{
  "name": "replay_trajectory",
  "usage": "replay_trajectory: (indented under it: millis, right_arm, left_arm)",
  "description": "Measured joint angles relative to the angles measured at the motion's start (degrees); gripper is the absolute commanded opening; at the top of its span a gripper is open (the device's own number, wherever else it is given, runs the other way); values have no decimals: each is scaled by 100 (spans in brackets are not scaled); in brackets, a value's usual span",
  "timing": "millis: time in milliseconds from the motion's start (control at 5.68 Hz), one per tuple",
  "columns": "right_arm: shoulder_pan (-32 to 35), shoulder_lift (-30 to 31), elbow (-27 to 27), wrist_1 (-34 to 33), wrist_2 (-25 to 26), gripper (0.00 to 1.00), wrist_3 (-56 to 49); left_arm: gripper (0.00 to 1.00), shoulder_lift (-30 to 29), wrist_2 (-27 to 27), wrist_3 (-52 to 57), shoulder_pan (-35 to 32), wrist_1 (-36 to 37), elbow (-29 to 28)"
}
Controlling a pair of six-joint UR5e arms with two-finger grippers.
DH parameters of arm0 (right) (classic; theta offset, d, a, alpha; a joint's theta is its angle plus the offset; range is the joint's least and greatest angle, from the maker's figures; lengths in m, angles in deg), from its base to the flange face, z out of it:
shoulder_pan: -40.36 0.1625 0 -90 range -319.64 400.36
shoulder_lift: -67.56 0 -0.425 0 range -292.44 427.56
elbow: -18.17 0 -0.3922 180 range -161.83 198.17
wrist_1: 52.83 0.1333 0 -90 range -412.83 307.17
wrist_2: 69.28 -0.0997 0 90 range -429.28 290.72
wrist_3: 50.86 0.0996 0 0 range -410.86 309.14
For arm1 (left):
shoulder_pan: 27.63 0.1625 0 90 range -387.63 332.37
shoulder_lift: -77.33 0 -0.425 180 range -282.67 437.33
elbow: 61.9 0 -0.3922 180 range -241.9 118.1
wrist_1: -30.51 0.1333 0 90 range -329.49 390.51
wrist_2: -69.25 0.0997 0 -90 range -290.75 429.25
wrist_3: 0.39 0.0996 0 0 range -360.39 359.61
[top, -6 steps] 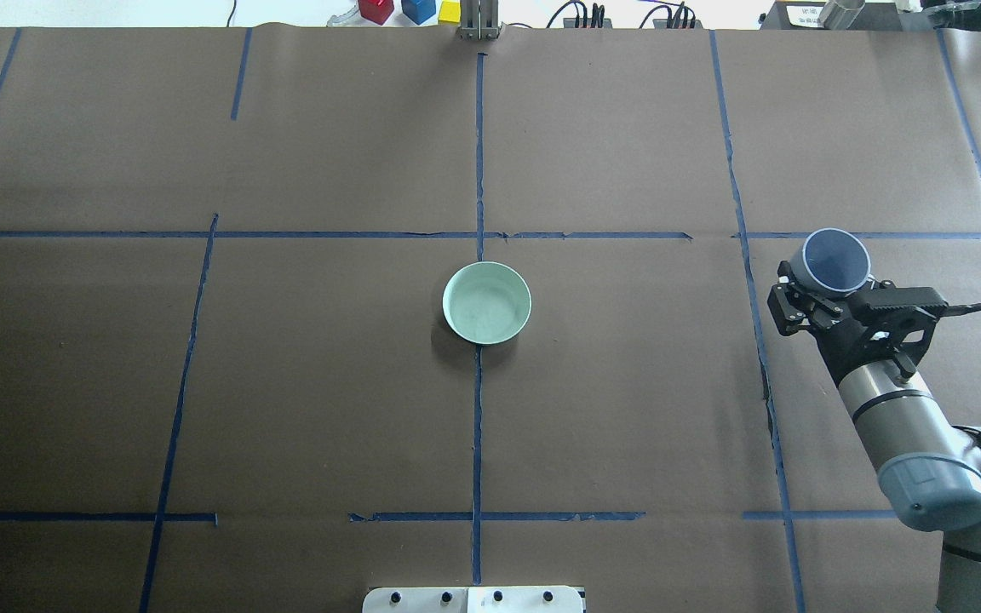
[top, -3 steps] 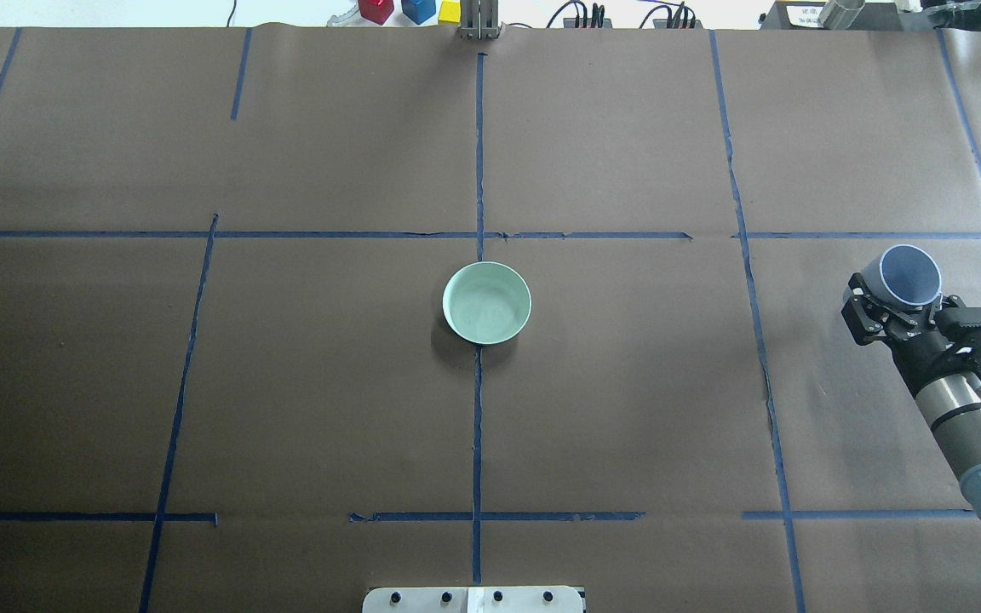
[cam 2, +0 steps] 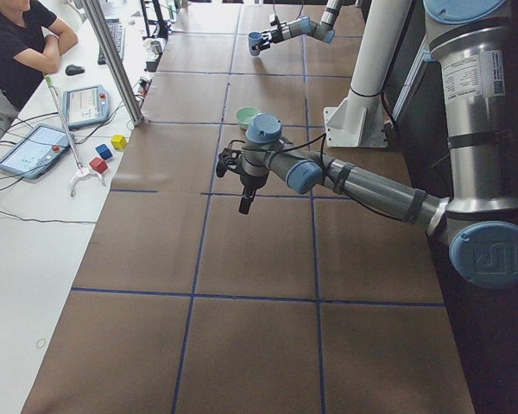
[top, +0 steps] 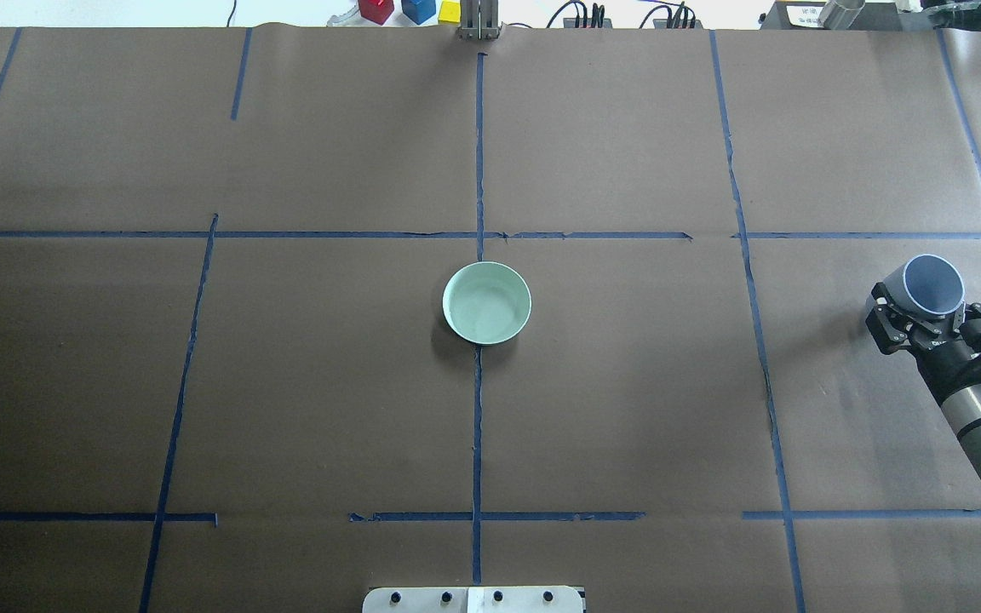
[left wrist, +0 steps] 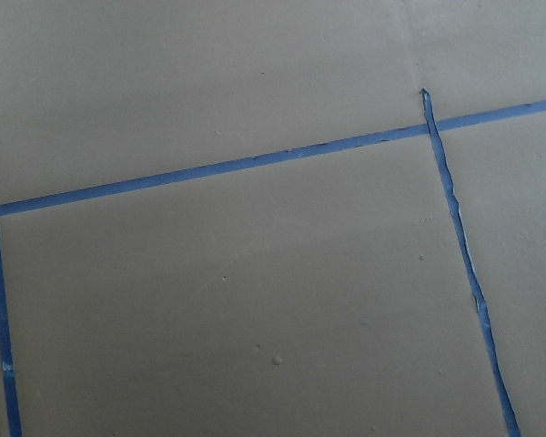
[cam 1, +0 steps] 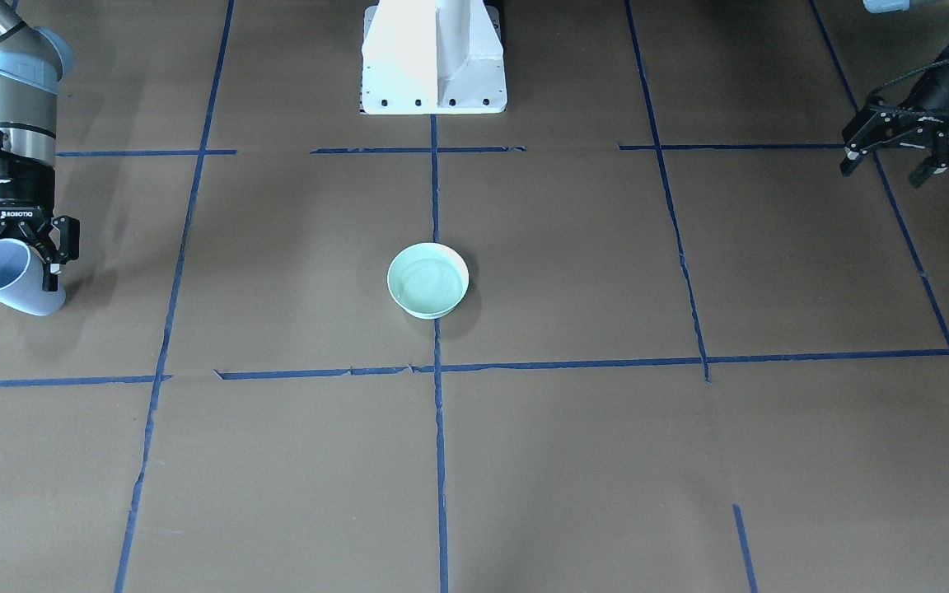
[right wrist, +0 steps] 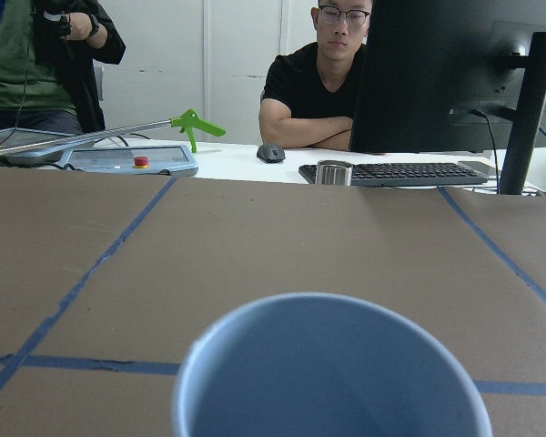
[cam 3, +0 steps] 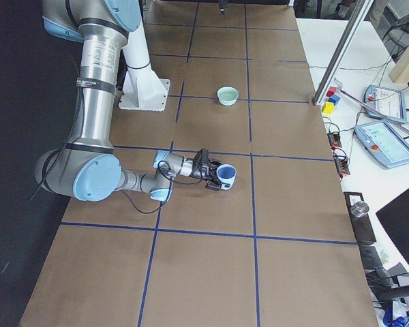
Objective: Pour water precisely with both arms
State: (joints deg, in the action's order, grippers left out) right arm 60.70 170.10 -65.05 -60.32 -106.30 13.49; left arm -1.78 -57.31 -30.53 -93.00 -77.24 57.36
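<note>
My right gripper (top: 918, 315) is shut on a light-blue cup (top: 932, 284) at the table's right side, far from the bowl. In the front-facing view the cup (cam 1: 5, 282) is upright, on the table or just above it, under the right gripper (cam 1: 17, 251). The right wrist view shows its open rim (right wrist: 332, 373). A mint-green bowl (top: 486, 302) stands at the table's centre. My left gripper (cam 1: 895, 158) is open and empty, raised at the table's left side.
Brown paper with blue tape lines (top: 478, 170) covers the table. The white pedestal (cam 1: 433, 58) stands at the robot's edge. Coloured blocks (top: 410, 10) and cables lie past the far edge. Operators, a keyboard (right wrist: 391, 171) and tablets sit beyond the table's end.
My right gripper has carried the blue cup to the right, further from the bowl and slightly toward the robot. The bowl has not moved.
</note>
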Motion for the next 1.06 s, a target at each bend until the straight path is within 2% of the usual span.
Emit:
replay_trajectory:
  millis: [176, 352, 1056]
  right_arm:
    - [-6, 0, 23, 8, 7, 45, -34]
    - [-9, -6, 37, 13, 7, 99, -42]
    - [-11, -6, -101, 26, -3, 100, -48]
  left_arm:
    - [100, 4, 0, 0, -6, 0, 15]
    - [100, 7, 0, 0, -10, 0, 29]
    - [100, 3, 0, -6, -15, 0, 36]
